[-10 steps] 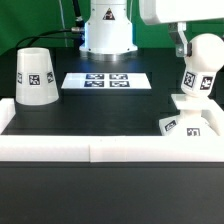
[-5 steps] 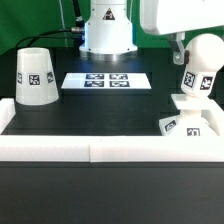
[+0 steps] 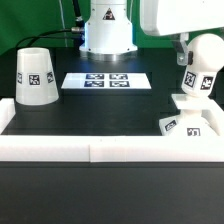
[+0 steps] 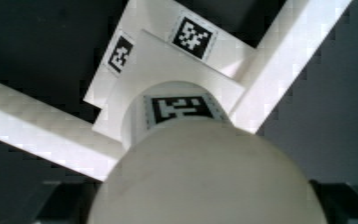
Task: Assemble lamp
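- Near the worktop's front right corner, the base stands, the bulb upright on it.
- The hand has dropped slightly around the bulb's head; I cannot tell whether it grips, so seating seems unfinished.
- By the left edge, the shade waits.

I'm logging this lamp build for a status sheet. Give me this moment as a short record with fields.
shade: matte white truncated-cone shade, standing alone at the exterior view's left
bulb: white round-headed bulb, standing on the base
base: sloped white base, beside the white border rail
gripper: two-finger gripper at the bulb's head; grip unclear
marker board: marker board, flat, mid-table
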